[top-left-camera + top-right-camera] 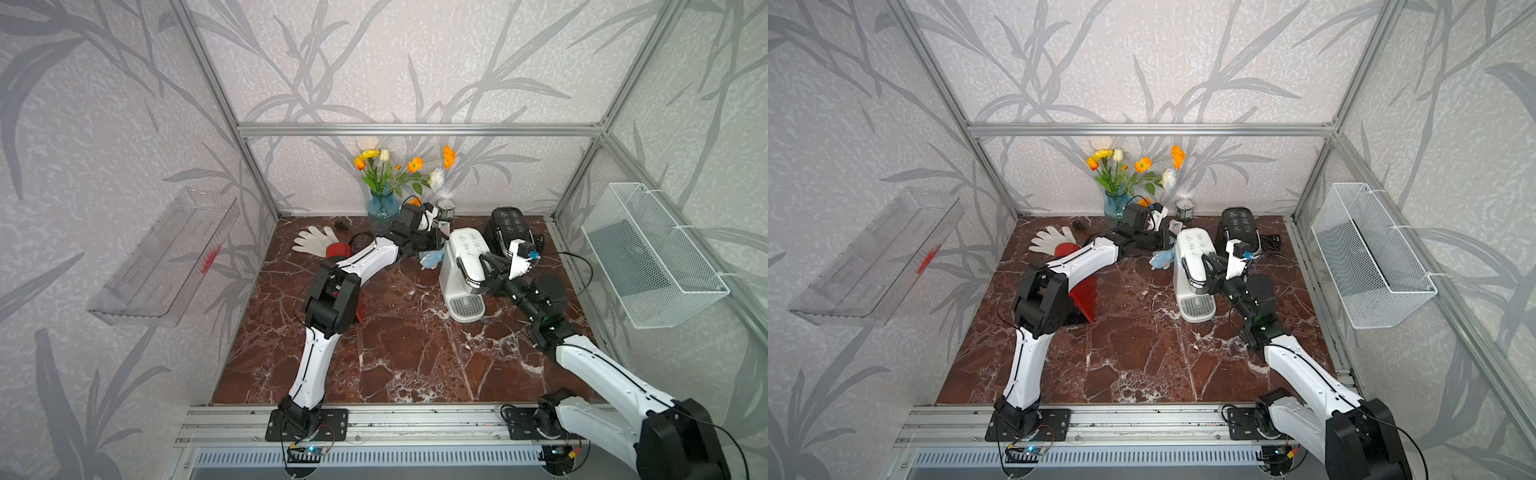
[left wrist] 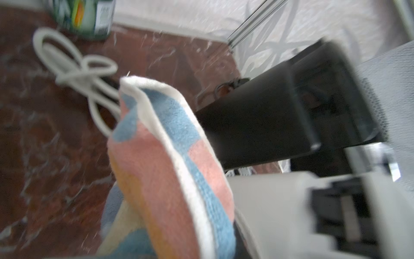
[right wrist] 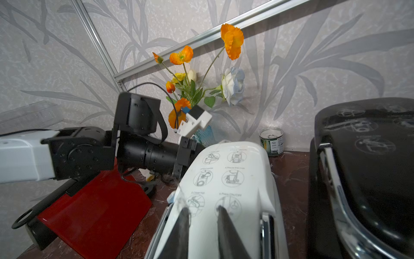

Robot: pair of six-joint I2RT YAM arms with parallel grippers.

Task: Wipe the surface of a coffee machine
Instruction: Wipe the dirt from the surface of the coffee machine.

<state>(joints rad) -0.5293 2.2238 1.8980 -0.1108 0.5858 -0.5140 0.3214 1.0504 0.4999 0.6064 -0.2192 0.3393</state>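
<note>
- Cloth, pastel-striped: clamped in the left gripper, hanging bunched from its tips in both top views.
- Right gripper: fingers parted with nothing between them, tips set down on the printed lid of the white coffee machine.
- Coffee machine: directly beneath the right gripper, just beside the cloth in the left gripper, standing on the marble tabletop.
- Black appliance: just beside the right gripper, on the side away from the left gripper.
</note>
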